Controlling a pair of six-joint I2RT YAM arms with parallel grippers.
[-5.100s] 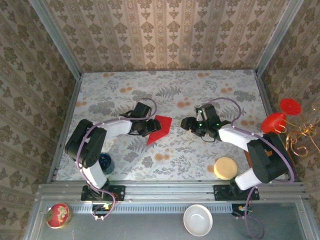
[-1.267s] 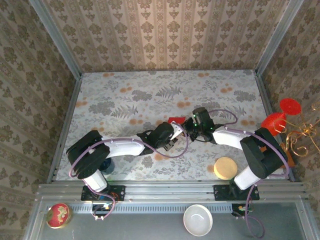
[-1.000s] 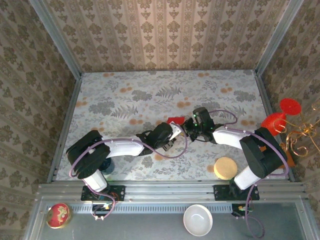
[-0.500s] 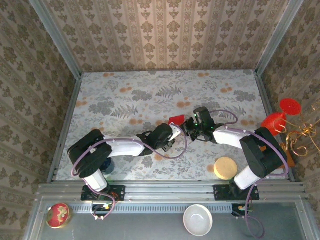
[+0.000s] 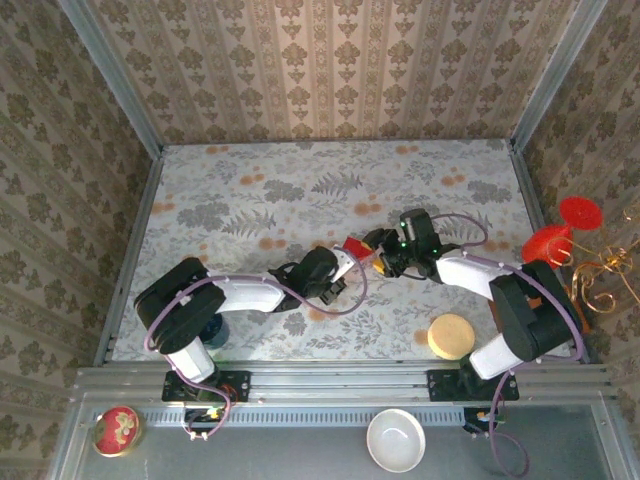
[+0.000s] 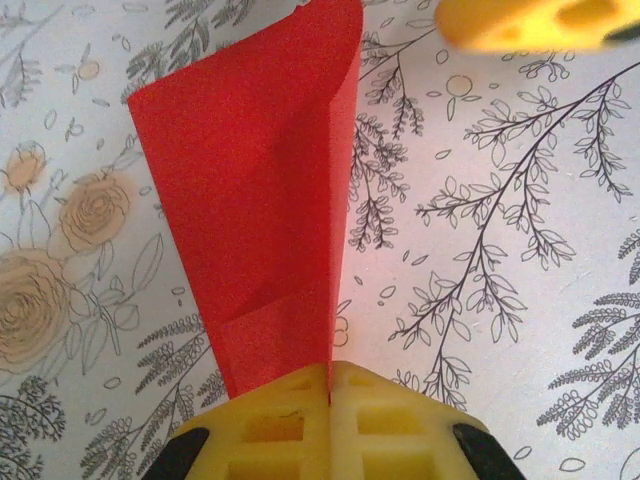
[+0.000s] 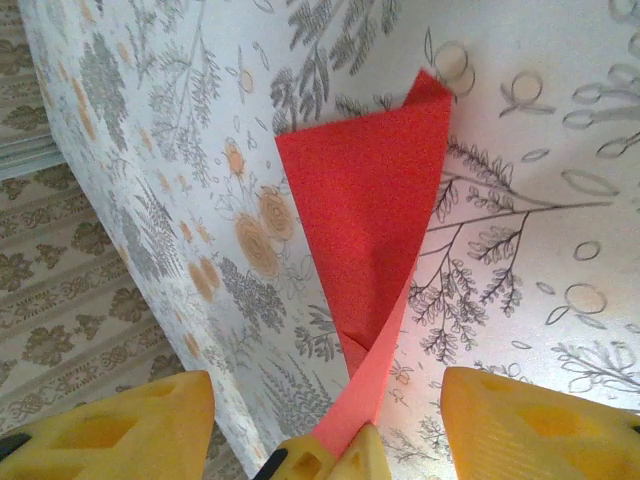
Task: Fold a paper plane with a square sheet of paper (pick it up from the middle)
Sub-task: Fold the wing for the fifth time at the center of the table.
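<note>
The red square sheet of paper (image 5: 352, 247) is folded on itself into a tapering flap and stands on edge over the flowered table. In the left wrist view the folded paper (image 6: 260, 200) runs up from my left gripper (image 6: 330, 385), whose yellow fingers are pressed shut on its lower end. From above, the left gripper (image 5: 343, 262) sits just left of the right gripper (image 5: 378, 256). My right gripper (image 7: 325, 390) is open, its fingers (image 7: 540, 420) spread either side of the paper (image 7: 370, 230) without touching it. The left gripper's fingertips (image 7: 320, 462) pinch the paper's near end.
A blue cup (image 5: 211, 326) stands under the left arm's elbow. A tan round disc (image 5: 450, 336) lies near the right base. Red glasses (image 5: 560, 232) and a gold wire piece (image 5: 600, 275) are at the right wall. A white bowl (image 5: 397, 440) and red tin (image 5: 117, 430) rest on the front ledge.
The right gripper has let go of the paper, opened and drawn back to the right. The left gripper has closed on the folded paper and holds it alone.
</note>
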